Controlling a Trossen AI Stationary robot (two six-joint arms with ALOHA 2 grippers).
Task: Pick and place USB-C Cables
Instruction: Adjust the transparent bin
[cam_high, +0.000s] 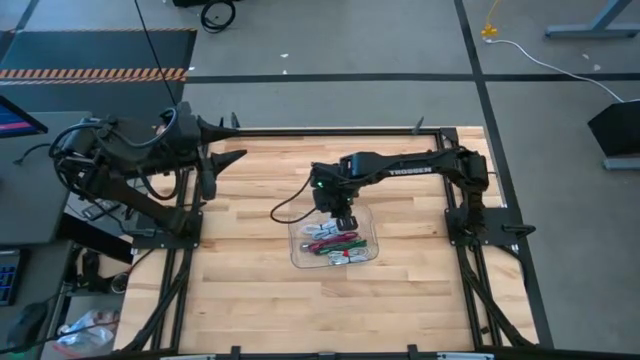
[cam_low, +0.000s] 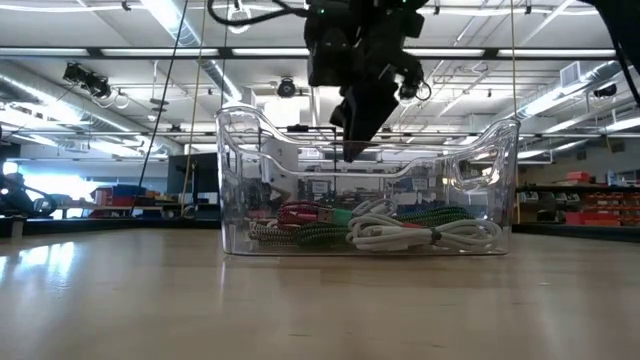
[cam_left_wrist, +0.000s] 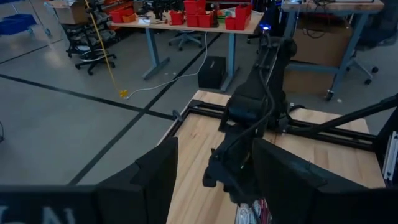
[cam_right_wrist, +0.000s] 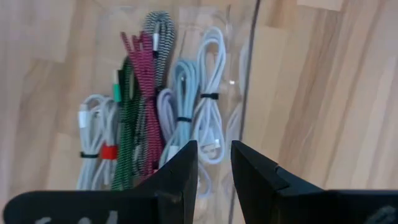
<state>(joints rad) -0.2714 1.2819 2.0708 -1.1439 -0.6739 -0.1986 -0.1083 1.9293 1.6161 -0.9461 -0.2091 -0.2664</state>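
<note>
Our right gripper (cam_right_wrist: 214, 163) hung partly open and empty, right above the USB-C cables (cam_right_wrist: 155, 106) lying longways in the clear tray (cam_low: 236, 180).

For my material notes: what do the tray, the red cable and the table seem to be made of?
Tray: clear glossy plastic, since the room shows through it. Red cable: probably a braided fabric sleeve, given its woven pattern. Table: light wood strips with a smooth, slightly shiny finish.

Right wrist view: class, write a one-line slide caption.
Right gripper, empty, above bundled USB-C cables in a clear tray on the wooden table.
</note>
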